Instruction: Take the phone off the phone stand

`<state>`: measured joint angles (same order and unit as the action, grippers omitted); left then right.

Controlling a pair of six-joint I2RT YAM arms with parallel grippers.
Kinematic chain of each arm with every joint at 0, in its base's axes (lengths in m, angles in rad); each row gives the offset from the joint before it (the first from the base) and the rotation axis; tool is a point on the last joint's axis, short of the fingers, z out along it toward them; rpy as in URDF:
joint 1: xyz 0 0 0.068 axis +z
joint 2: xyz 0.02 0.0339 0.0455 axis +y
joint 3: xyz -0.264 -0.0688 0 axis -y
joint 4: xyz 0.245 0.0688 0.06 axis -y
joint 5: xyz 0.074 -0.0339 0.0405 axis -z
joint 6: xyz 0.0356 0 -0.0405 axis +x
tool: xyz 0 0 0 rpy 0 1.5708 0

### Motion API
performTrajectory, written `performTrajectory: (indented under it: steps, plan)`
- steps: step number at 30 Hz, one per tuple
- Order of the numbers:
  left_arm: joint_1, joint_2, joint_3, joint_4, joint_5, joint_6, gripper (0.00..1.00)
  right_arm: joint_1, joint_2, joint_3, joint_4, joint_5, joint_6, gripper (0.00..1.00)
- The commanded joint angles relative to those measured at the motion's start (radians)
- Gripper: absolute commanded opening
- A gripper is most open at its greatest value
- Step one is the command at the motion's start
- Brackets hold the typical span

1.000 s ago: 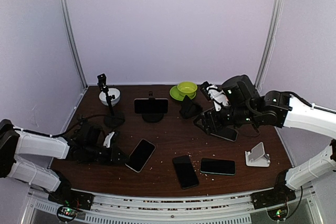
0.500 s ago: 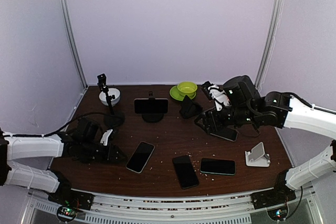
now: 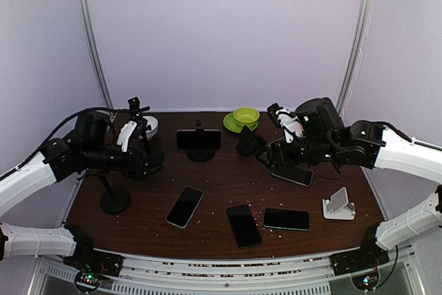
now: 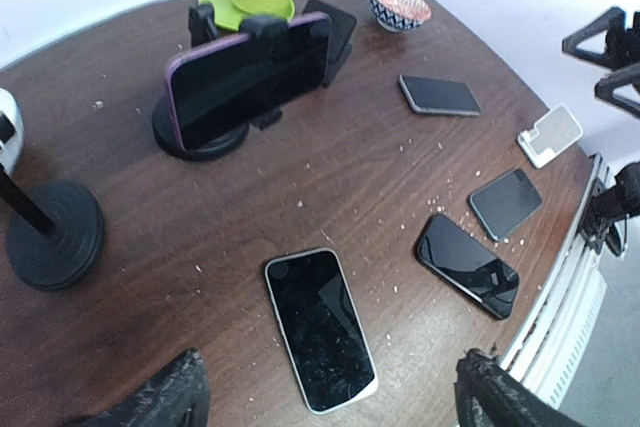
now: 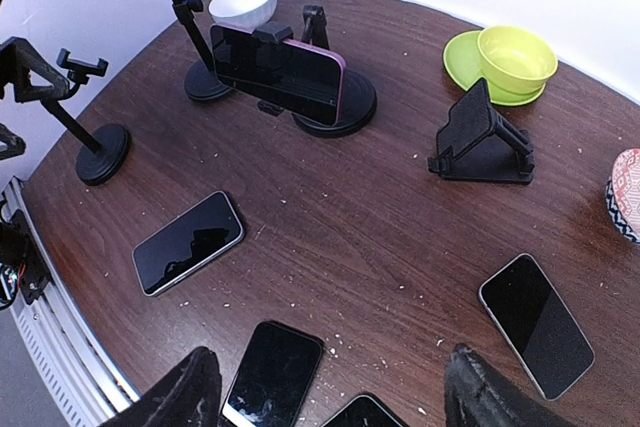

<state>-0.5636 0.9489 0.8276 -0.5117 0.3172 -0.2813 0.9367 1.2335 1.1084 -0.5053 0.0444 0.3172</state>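
— Left of the top view?
— Left gripper (image 3: 147, 162), raised over the table (image 3: 228, 186). Fingers spread wide, nothing between them. Just below it, a tall pole stand (image 3: 114, 198) with no phone on it.

— Centre, toward the back?
— Phone (image 3: 198, 139), purple-edged, set landscape and upright. Clamped in the black phone stand (image 3: 202, 155) on a round base. Not yet removed.

— Right of centre?
— Folding stand (image 3: 248, 144), then the right gripper (image 3: 271, 162) just beside it. Fingers likewise apart, empty. Lower in the frame, loose phones (image 3: 184, 205) lying flat, well apart from the clamp. Far right, a small white stand (image 3: 338, 205).

— Step in hand?
— By the look of it, the approach, with no contact on the phone so far.

— Handling note?
— Best gripped at a free end of the phone, clear of the clamp arms at its top and bottom edges. Fingers squared to front and back faces before closing. Probably safer drawn out sideways along the clamp than pulled forward, to avoid tipping or dragging the base. Other gripper on the base for steadying, if needed.
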Motion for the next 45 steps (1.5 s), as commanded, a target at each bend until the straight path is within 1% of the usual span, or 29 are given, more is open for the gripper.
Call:
performTrajectory:
  steps: [1,2,3,4,6,9,13,14,15,17,18,21,27,34,40,45]
  plan:
    - [0.001,0.002,0.085,-0.067,-0.077,0.170,0.98,-0.009,0.010,0.040,0.021,0.016,-0.010,0.77]
    - [0.002,0.015,0.111,-0.094,-0.097,0.184,0.98,-0.010,0.010,0.042,0.022,0.013,-0.010,0.77]
    - [0.002,0.032,0.163,-0.156,-0.098,0.221,0.98,-0.010,0.011,0.041,0.023,0.011,-0.010,0.77]
    - [0.003,0.060,0.207,-0.206,-0.061,0.276,0.98,-0.011,0.010,0.038,0.023,0.008,-0.010,0.77]
    - [0.003,0.106,0.269,-0.265,-0.032,0.354,0.98,-0.011,0.005,0.033,0.015,0.008,-0.010,0.77]
    - [0.004,0.145,0.309,-0.275,-0.036,0.445,0.98,-0.010,-0.012,0.015,0.006,0.017,-0.007,0.77]
    - [0.006,0.200,0.331,-0.258,-0.023,0.606,0.93,-0.011,-0.050,0.000,-0.004,0.040,-0.007,0.77]
    - [0.014,0.211,0.342,-0.252,-0.003,0.641,0.93,-0.012,-0.057,0.000,-0.007,0.047,-0.009,0.77]
    - [0.032,0.229,0.358,-0.252,0.049,0.673,0.93,-0.013,-0.062,0.000,-0.011,0.053,-0.015,0.77]
    - [0.082,0.282,0.410,-0.281,0.185,0.732,0.91,-0.013,-0.072,0.002,-0.020,0.067,-0.023,0.77]
    - [0.096,0.310,0.433,-0.286,0.212,0.763,0.89,-0.015,-0.076,0.004,-0.025,0.073,-0.026,0.77]
    - [0.116,0.374,0.494,-0.281,0.233,0.866,0.86,-0.019,-0.085,0.013,-0.031,0.079,-0.038,0.77]
    - [0.175,0.556,0.634,-0.290,0.279,0.933,0.80,-0.029,-0.085,0.055,-0.046,0.062,-0.085,0.77]
    - [0.183,0.761,0.807,-0.305,0.310,0.938,0.77,-0.052,-0.055,0.107,-0.070,0.035,-0.142,0.77]
    - [0.187,0.852,0.841,-0.302,0.296,0.934,0.74,-0.066,-0.003,0.154,-0.082,-0.002,-0.163,0.77]
    - [0.194,0.910,0.851,-0.259,0.289,0.904,0.67,-0.068,0.032,0.180,-0.098,-0.025,-0.195,0.77]
